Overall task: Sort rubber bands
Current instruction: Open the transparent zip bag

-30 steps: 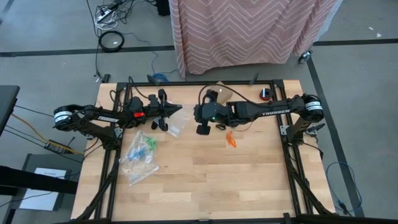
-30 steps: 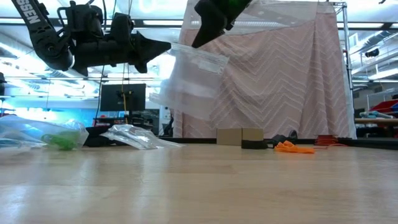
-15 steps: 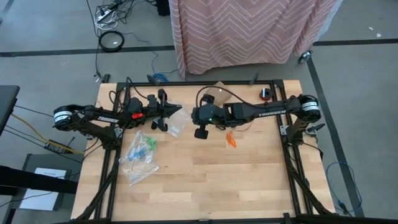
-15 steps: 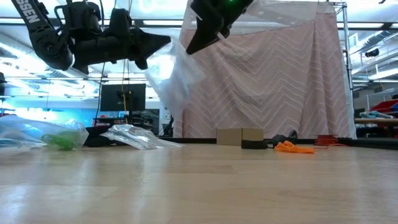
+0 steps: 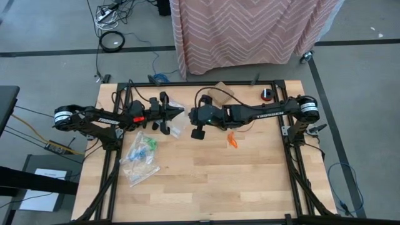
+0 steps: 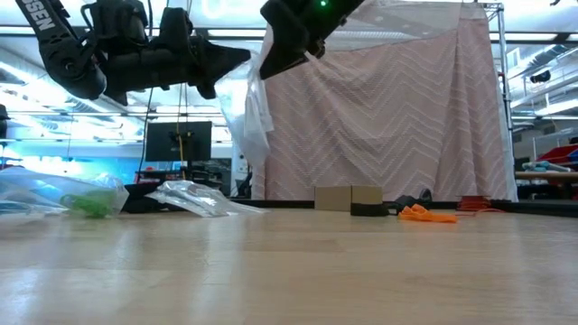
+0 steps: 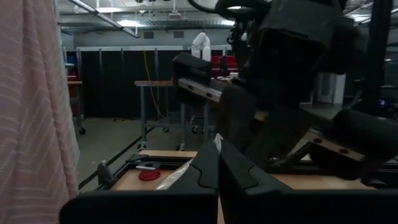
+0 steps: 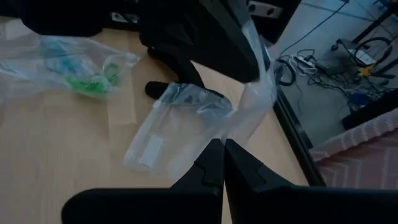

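while both arms meet over the back middle of the table (image 5: pixel 206 187), i read the high view first: my left gripper (image 5: pixel 179 112) and my right gripper (image 5: pixel 189 115) come nose to nose with a clear zip bag (image 5: pixel 177 123) between them, each pinching it, i judge so the mouth can be pulled apart. orange rubber bands (image 5: pixel 232 140) lie loose on the wood just beside the right arm, waiting to go in. toward the left edge sit filled zip bags (image 5: pixel 140 156) holding green and blue bands, so those colours look sorted.

from the low view, the held bag (image 6: pixel 246 108) hangs limp and well above the table from the two pinching grippers, which is why nothing drags. the orange bands (image 6: pixel 426 214) rest on the surface at the right, and a bag with green bands (image 6: pixel 88 204) lies at the left.

through the left wrist view, the left fingers (image 7: pixel 205 171) are pressed together; the film they hold barely shows, and the right arm's gripper body fills the space ahead.

through the right wrist view, the right fingers (image 8: pixel 211 163) are pressed together on the clear bag's (image 8: pixel 180 127) edge, with the left gripper gripping it farther along. beyond, the green and blue bands (image 8: pixel 93 81) sit bagged on the table.
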